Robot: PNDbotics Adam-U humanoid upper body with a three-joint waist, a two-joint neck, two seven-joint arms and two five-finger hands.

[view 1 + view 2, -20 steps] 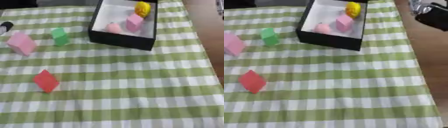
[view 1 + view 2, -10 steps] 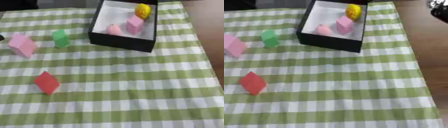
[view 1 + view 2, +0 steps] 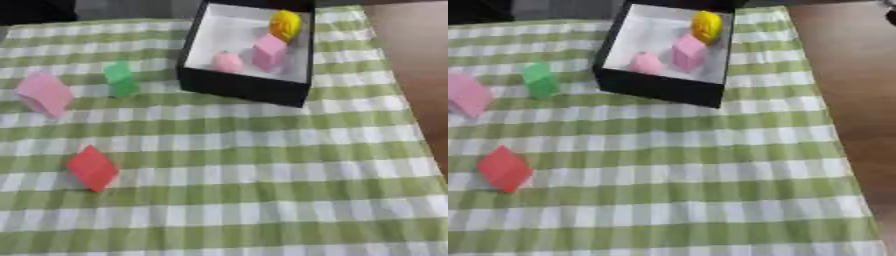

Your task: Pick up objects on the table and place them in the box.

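Green-checked cloth (image 3: 262, 170) is covering the table. 1 black box (image 3: 249, 87) sitting at 12 o'clock, holding 3 pcs: yellow one (image 3: 285, 24), 2 pink (image 3: 269, 51). Outside, at 9 o'clock: 1 pink block (image 3: 44, 93), 1 green block (image 3: 120, 78), 1 red block (image 3: 93, 168). Hands aren't showing; state can't tell.

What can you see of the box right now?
The box is a black, open-topped rectangle with a white floor, sitting askew at the far middle of the green checked cloth. It looks like stiff card. Inside lie three things: a yellow piece at the far right corner, a pink block below it, and a smaller pink piece to its left. Nothing touches it from outside; the green block stands apart to its left. No hand is near.
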